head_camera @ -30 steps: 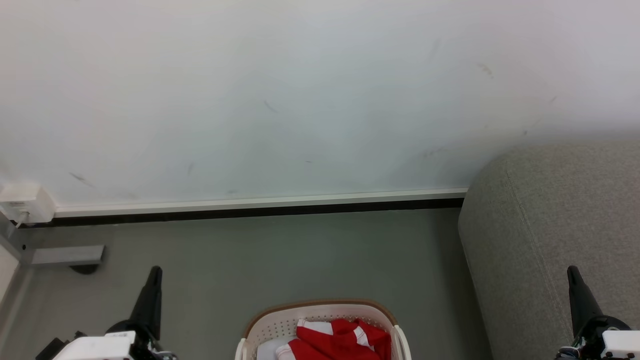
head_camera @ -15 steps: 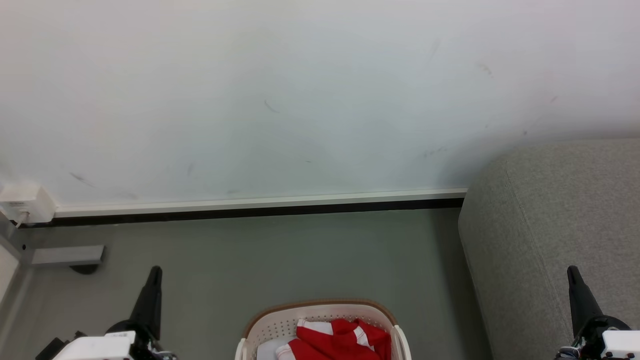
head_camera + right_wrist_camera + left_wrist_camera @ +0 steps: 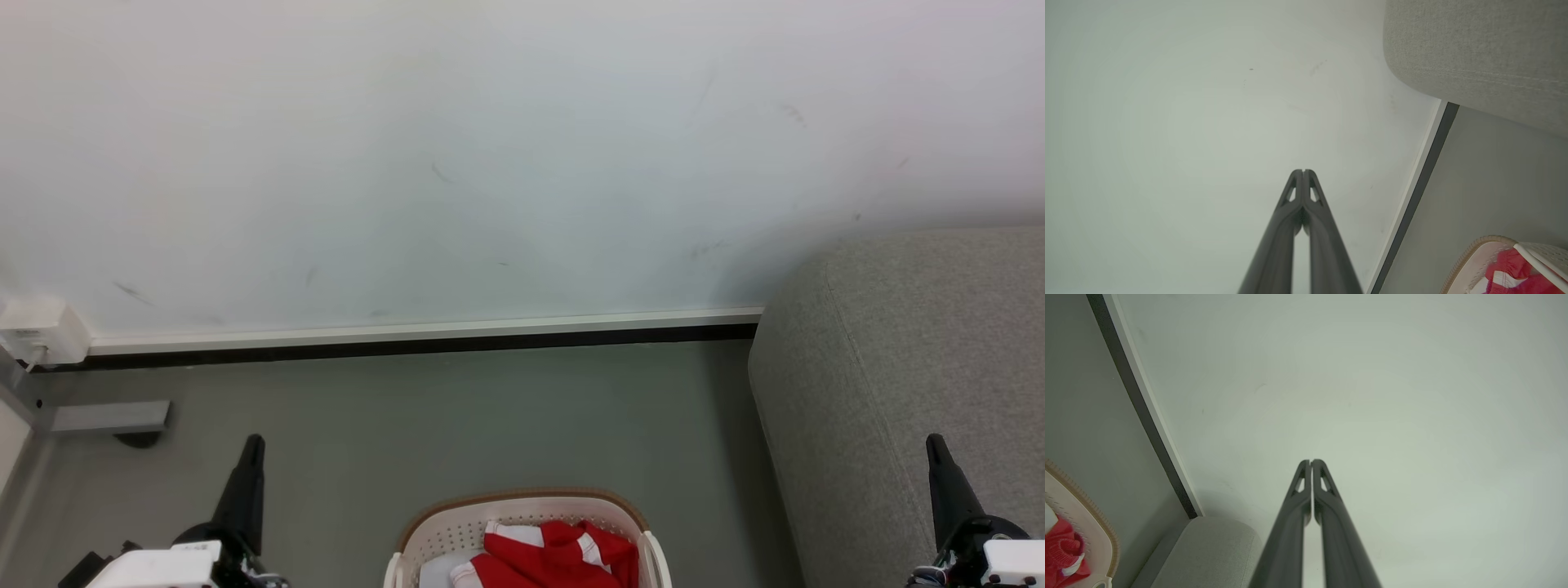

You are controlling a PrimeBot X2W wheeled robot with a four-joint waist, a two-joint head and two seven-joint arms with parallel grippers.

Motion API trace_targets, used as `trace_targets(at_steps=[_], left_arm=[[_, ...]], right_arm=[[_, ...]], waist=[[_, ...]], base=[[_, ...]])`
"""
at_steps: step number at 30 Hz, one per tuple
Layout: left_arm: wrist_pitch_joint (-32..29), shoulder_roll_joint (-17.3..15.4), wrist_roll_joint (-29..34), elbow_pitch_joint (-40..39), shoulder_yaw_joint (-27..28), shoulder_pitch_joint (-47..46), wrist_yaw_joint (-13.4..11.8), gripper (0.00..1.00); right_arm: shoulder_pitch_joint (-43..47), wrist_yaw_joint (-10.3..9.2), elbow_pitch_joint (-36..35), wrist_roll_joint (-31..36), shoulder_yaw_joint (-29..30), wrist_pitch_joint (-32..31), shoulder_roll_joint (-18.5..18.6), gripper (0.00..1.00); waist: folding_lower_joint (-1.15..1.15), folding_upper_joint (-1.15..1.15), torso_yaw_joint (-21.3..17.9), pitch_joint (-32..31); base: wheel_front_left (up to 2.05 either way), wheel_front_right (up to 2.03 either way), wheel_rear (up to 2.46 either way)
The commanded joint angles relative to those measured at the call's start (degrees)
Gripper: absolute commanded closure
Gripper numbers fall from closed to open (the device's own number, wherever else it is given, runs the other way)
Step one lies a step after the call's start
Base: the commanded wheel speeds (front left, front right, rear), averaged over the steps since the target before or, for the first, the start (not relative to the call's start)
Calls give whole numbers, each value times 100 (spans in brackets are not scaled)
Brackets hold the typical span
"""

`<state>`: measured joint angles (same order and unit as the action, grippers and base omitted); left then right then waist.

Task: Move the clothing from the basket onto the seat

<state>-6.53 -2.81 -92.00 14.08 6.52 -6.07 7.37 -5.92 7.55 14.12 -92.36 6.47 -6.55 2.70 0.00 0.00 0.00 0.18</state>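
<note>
- basket (image 3: pixel 454 531): near part cut off by the head view's bottom edge.
- clothing (image 3: pixel 563 557): lower part cut off likewise.
- seat (image 3: pixel 914 343): runs past the right edge.

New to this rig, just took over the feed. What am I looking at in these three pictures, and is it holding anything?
The wide picture comes from the robot's head, looking forward and down. The dark spikes at its lower corners are the left hand and right hand: each two long fingers pressed shut, holding nothing. The other two pictures come from a camera on each wrist, looking along those fingers toward the white wall. On the grey floor stands the basket with the red clothing inside. The grey seat is on the robot's right.
</note>
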Motion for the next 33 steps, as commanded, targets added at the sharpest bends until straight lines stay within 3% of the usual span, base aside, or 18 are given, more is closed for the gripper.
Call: trace_targets(at_steps=[1,33], left_arm=[[-16,-13,-81,-14,11,-40,29,100],[-16,-13,-81,-14,11,-40,29,100]], right_arm=[[-75,-14,-26,-11,17,-11,39,100],[-75,-14,-26,-10,17,-10,39,100]], waist=[[0,0,0,0],[0,0,0,0]], base=[[0,0,0],[0,0,0]])
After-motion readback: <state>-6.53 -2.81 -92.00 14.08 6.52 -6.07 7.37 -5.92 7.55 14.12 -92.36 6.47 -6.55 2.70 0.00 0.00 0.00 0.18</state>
